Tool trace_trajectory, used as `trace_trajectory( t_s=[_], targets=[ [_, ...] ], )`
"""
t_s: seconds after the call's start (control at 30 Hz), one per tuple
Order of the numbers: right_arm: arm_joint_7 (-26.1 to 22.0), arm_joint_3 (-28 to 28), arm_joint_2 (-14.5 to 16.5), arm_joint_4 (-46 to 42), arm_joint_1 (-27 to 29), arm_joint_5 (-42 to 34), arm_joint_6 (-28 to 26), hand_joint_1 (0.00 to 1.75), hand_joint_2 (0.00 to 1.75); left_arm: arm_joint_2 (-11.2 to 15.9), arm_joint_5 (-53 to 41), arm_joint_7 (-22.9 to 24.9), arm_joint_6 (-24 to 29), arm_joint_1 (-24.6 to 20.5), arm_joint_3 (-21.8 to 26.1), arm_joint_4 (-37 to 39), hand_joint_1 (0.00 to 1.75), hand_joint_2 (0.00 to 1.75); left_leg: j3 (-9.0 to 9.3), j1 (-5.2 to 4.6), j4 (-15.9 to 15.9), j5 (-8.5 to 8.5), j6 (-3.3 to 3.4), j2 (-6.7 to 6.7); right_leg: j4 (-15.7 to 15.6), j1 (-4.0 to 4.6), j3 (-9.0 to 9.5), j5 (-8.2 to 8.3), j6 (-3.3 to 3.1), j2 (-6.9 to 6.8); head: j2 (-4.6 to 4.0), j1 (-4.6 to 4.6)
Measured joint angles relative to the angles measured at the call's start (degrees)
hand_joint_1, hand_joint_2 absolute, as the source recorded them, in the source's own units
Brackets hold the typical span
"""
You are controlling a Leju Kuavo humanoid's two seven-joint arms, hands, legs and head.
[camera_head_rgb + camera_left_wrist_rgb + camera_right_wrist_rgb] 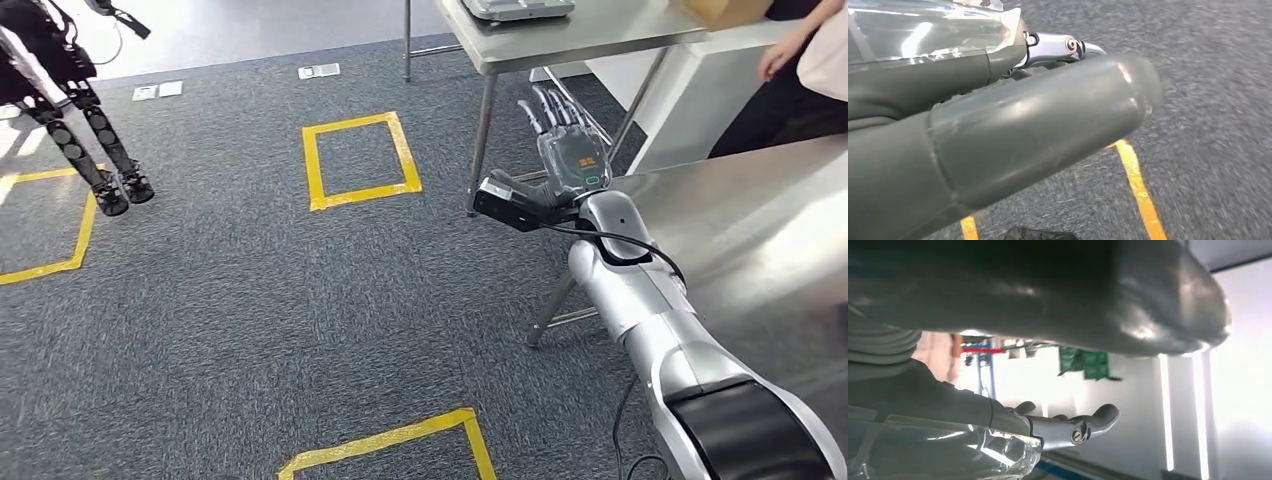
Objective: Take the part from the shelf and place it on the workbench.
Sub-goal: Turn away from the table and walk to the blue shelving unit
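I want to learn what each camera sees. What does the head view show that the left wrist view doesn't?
Only the head view: the right robot hand, fingers spread and empty, steel tables, another robot's legs, and a person's hand. Only the left wrist view: the left robot hand up close, its thick grey thumb. Both show grey carpet with yellow tape.

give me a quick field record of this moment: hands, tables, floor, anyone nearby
right hand: raised beside the near steel table, fingers stretched out and apart, holding nothing
left hand: hanging above the carpet, nothing seen in it; finger pose unclear
near table: bare steel top at the right
far table: steel, with a grey tray on it
floor: grey carpet with yellow tape squares
person: arm at the far right
other robot: legs at the far left
part: not identifiable here
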Motion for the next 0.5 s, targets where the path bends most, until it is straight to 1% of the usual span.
trace_trajectory(
  t_s=[0.03, 0.07, 0.1, 0.13, 0.17, 0.2, 0.23, 0.27, 0.3, 0.33, 0.37, 0.4, 0.43, 0.47, 0.5],
  targets=[
    [0.2, 0.2, 0.2, 0.8, 0.4, 0.0, -0.3, 0.0, 0.0, 0.0, 0.1, -0.2, 0.0, 0.1, 0.2, 0.0, 0.0, 0.0, 0.2, 0.17, -0.2, 0.21, 0.3, -1.88, 2.5, -0.29, -1.51, -0.6, 0.47, 1.91, 0.0, 0.05],
    [0.3, 0.3, 0.4, 1.6, 0.8, 0.0, -0.7, 0.0, 0.0, 0.0, 0.1, -0.3, 0.0, 0.1, 0.5, 0.0, 0.0, 0.0, 0.21, 0.17, -0.1, 0.28, 0.42, -3.76, 3.7, -0.63, -2.32, -0.56, 0.95, 3.63, 0.0, 0.08],
    [0.5, 0.3, 0.5, 2.5, 1.2, 0.1, -1.1, 0.0, 0.0, 0.0, 0.3, -0.5, 0.0, 0.2, 0.7, 0.0, 0.0, 0.0, 0.13, 0.11, 0.0, 0.24, 0.24, -5.57, 2.2, -1.01, -2.1, 0.45, 1.55, 5.18, 0.0, 0.1],
    [0.6, 0.4, 0.9, 3.2, 1.4, 0.2, -1.5, 0.0, 0.0, 0.1, 0.5, -0.6, 0.0, 0.2, 0.9, 0.0, 0.0, 0.0, 0.0, 0.05, 0.2, 0.21, -0.03, -6.69, -2.3, -1.25, -0.12, 2.43, 1.92, 6.22, 0.0, 0.07],
    [0.8, 0.4, 1.2, 3.8, 1.6, 0.3, -1.9, 0.0, 0.0, 0.1, 0.6, -0.7, 0.0, 0.3, 1.0, 0.0, 0.0, 0.0, -0.17, 0.0, 0.3, 0.2, -0.37, -7.33, -4.6, -1.36, 0.97, 3.22, 1.75, 7.04, 0.0, 0.05],
    [1.1, 0.5, 1.6, 4.5, 1.9, 0.6, -2.3, 0.0, 0.0, 0.1, 0.7, -0.8, 0.0, 0.4, 1.3, 0.0, 0.0, 0.0, -0.36, 0.02, 0.4, 0.26, -0.78, -7.95, -5.7, -1.32, 1.53, 3.56, 1.33, 7.44, 0.0, 0.04],
    [1.3, 0.5, 2.1, 5.1, 2.2, 0.8, -2.6, 0.0, 0.0, 0.1, 0.7, -0.9, 0.0, 0.6, 1.4, 0.0, 0.0, 0.0, -0.53, 0.14, 0.3, 0.36, -1.12, -8.48, -5.8, -1.18, 1.69, 3.67, 0.8, 6.75, 0.0, 0.03],
    [1.6, 0.6, 2.4, 5.7, 2.5, 0.9, -3.0, 0.0, 0.0, 0.2, 0.8, -1.0, 0.0, 0.8, 1.6, 0.0, 0.0, 0.0, -0.7, 0.3, 0.4, 0.36, -1.42, -8.65, -5.9, -1.21, 1.76, 3.8, 0.31, 6.15, 0.0, 0.04],
    [1.9, 0.6, 2.8, 6.2, 2.8, 1.0, -3.4, 0.0, 0.0, 0.3, 0.8, -1.0, 0.0, 0.9, 1.7, 0.0, 0.0, 0.0, -1.01, 0.32, 0.9, -0.02, -1.68, -7.84, -6.0, -1.25, 1.84, 3.9, -0.15, 5.54, 0.0, -0.01],
    [2.1, 0.6, 3.0, 6.6, 3.0, 1.1, -3.8, 0.0, 0.0, 0.3, 0.8, -1.1, 0.0, 1.0, 1.8, 0.0, 0.0, 0.0, -1.68, 0.27, 2.3, -0.95, -1.89, -6.31, -6.1, -1.33, 1.93, 3.97, -0.57, 4.95, 0.0, -0.21],
    [2.3, 0.6, 3.1, 7.1, 3.2, 1.2, -4.2, 0.0, 0.0, 0.3, 0.7, -1.1, 0.0, 1.0, 1.9, 0.0, 0.0, 0.0, -2.91, 0.24, 5.0, -2.54, -2.06, -4.25, -6.1, -1.27, 2.01, 3.96, -0.95, 4.3, 0.0, -0.4],
    [2.6, 0.5, 3.1, 7.7, 3.6, 1.3, -4.6, 0.0, 0.0, 0.3, 0.6, -1.1, 0.0, 1.0, 2.0, 0.0, 0.0, 0.0, -4.63, 0.2, 8.7, -4.46, -2.26, -2.27, -6.1, -1.07, 2.08, 3.85, -1.24, 3.58, 0.0, -0.59],
    [2.8, 0.5, 2.9, 8.2, 4.2, 1.4, -5.0, 0.0, 0.0, 0.3, 0.4, -1.0, 0.0, 0.9, 2.0, 0.0, 0.0, 0.0, -6.45, 0.32, 12.6, -6.18, -2.42, -1.12, -6.1, -0.85, 2.13, 3.74, -1.45, 2.79, 0.0, -0.7],
    [2.9, 0.3, 2.8, 8.8, 4.9, 1.5, -5.4, 0.0, 0.0, 0.3, 0.2, -0.9, -0.1, 0.9, 2.0, 0.0, 0.0, 0.0, -7.86, 0.44, 15.5, -7.25, -2.52, -0.52, -6.1, -0.66, 2.18, 3.64, -1.57, 1.94, 0.0, -0.69],
    [3.0, 0.1, 2.6, 9.4, 5.7, 1.4, -5.7, 0.0, 0.0, 0.3, 0.1, -0.7, -0.1, 0.9, 2.1, 0.0, 0.0, 0.0, -8.26, 0.53, 16.4, -7.25, -2.57, -0.28, -6.1, -0.55, 2.2, 3.56, -1.65, 1.12, 0.0, -0.7]
  ],
)
